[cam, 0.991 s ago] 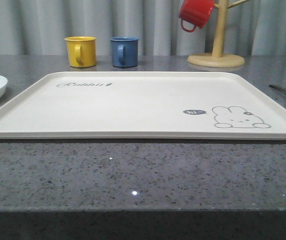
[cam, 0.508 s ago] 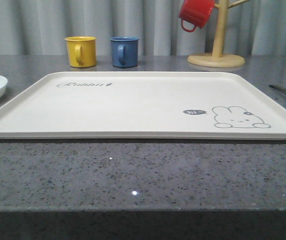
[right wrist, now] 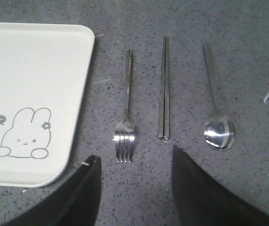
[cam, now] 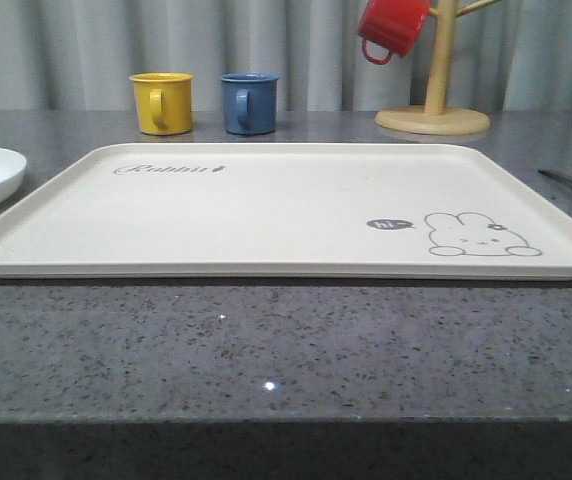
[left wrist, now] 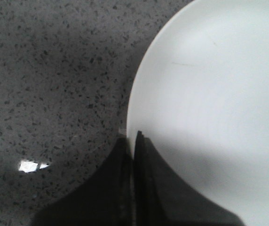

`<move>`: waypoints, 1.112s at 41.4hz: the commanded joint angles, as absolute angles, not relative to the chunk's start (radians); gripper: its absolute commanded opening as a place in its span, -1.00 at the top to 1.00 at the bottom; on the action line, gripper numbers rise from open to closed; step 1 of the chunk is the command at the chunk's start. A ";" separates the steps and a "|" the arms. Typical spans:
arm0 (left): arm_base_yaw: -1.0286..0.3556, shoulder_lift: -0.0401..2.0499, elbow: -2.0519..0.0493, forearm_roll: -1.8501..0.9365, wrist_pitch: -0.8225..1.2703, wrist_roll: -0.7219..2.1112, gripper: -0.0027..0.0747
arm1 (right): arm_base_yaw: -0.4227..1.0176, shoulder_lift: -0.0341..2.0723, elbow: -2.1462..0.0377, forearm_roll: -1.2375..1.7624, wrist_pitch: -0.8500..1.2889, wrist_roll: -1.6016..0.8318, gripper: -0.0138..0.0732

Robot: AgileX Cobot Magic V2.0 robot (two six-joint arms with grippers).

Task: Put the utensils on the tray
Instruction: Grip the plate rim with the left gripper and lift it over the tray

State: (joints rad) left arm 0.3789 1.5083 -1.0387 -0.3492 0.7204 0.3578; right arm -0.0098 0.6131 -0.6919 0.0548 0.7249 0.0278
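Beside the tray (right wrist: pixel 31 84) lie fork (right wrist: pixel 126 117), chopsticks (right wrist: pixel 164 89) and spoon (right wrist: pixel 217 108); right gripper (right wrist: pixel 134 188) spread above them. Left gripper (left wrist: pixel 133 141) pinches the plate (left wrist: pixel 209 103) rim.

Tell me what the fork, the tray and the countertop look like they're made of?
The fork looks like polished steel: it is thin and throws bright mirror glints. The tray looks like matte cream plastic, judging by its soft rounded rim and printed rabbit, though melamine or similar is possible. The countertop seems to be glossy grey speckled stone or an imitation; lamp reflections show on it.
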 commanded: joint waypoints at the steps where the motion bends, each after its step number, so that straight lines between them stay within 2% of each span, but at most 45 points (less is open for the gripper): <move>1: 0.380 1.448 -1.086 -0.367 0.697 0.360 0.98 | -0.014 0.620 -0.721 0.047 0.662 0.018 -0.19; 20: 0.380 1.298 -1.270 -0.374 0.870 0.360 0.98 | -0.014 0.620 -0.721 0.047 0.662 0.018 -0.19; 29: 0.365 1.287 -1.317 -0.510 0.957 0.414 0.98 | -0.014 0.620 -0.721 0.047 0.662 0.018 -0.19; 46: 0.075 1.347 -1.317 -0.581 0.941 0.418 0.98 | -0.014 0.620 -0.721 0.047 0.665 0.018 -0.19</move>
State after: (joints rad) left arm 0.1295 1.3437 -1.2822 -0.5096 0.9927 0.4177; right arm -0.0098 0.6131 -0.6919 0.0542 0.7265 0.0278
